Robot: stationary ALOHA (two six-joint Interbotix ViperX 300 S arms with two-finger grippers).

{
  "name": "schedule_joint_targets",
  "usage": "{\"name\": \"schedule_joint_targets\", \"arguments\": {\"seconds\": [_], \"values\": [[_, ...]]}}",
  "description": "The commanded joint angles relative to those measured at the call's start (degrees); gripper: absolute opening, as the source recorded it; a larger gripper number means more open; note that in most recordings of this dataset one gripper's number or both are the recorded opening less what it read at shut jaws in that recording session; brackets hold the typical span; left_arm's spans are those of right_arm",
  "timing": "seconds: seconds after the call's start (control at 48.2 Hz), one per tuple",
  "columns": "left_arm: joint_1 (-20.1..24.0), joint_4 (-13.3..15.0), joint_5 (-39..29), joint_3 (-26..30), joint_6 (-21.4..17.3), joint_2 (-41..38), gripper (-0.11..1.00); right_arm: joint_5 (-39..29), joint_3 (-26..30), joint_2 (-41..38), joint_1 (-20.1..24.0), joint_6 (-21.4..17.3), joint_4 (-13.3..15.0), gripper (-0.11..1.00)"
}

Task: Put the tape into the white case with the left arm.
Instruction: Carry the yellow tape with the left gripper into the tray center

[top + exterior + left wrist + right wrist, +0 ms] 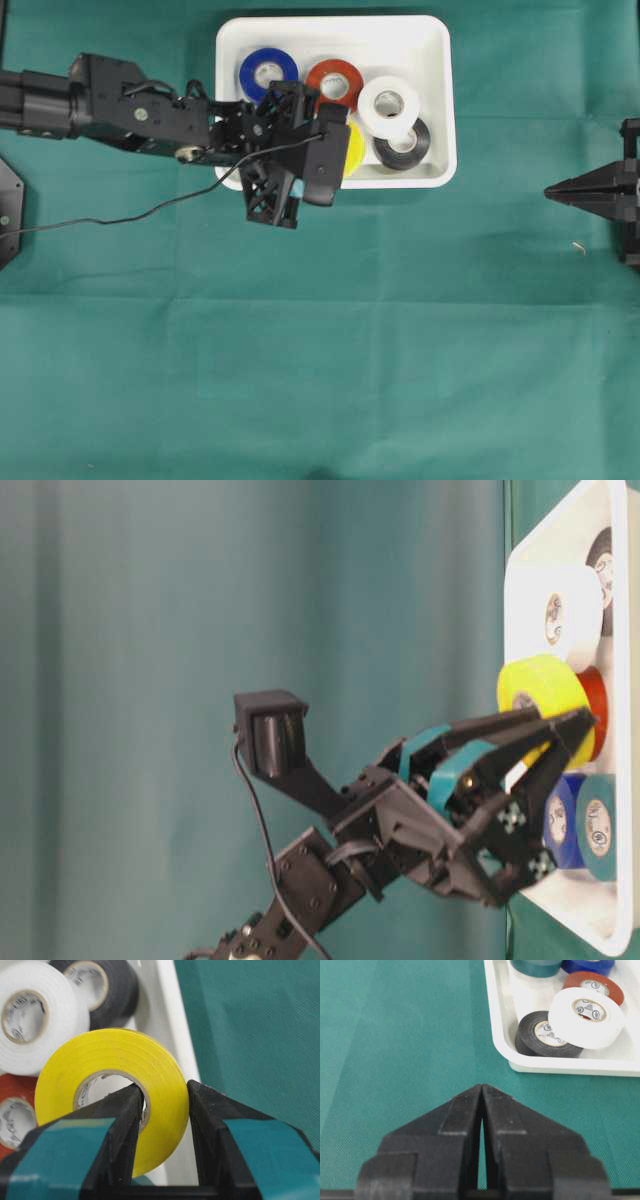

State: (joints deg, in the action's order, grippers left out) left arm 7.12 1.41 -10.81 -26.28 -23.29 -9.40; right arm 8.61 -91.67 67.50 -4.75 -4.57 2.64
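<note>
My left gripper (162, 1091) is shut on a yellow tape (115, 1055), one finger through the roll's core and the other on its outer face. In the overhead view the left gripper (335, 140) sits over the front part of the white case (430, 40), and only an edge of the yellow tape (353, 148) shows beside the wrist. From table level the tape (540, 685) stands off the case floor, level with the white roll. My right gripper (482, 1087) is shut and holds nothing, far right above the cloth (553, 191).
Inside the case lie a blue roll (267, 72), a red roll (334, 83), a white roll (388, 103) resting partly on a black roll (405, 148), and a teal roll (600, 825). Green cloth covers the table. A thin black cable (150, 213) trails left.
</note>
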Motion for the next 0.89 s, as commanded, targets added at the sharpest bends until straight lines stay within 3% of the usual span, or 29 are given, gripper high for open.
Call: {"name": "schedule_joint_targets", "arguments": {"seconds": [0.0,0.685,0.726,0.872], "values": [[0.79,-0.18,0.35,2.29,-0.35,0.09,0.26,0.62,0.62,-0.26,-0.09,0.0,0.18,-0.09],[1.85,-0.18,0.35,1.58,-0.53,-0.53,0.27,0.62,0.62,-0.35,-0.09,0.0,0.18,-0.09],[1.85,-0.18,0.35,1.41,-0.53,-0.26,0.32,0.53,0.62,-0.35,-0.09,0.0,0.18,-0.09],[1.76,-0.09,0.44,0.53,-0.44,1.05,0.75,0.62,0.62,-0.35,-0.09,0.0,0.18,-0.09]]}}
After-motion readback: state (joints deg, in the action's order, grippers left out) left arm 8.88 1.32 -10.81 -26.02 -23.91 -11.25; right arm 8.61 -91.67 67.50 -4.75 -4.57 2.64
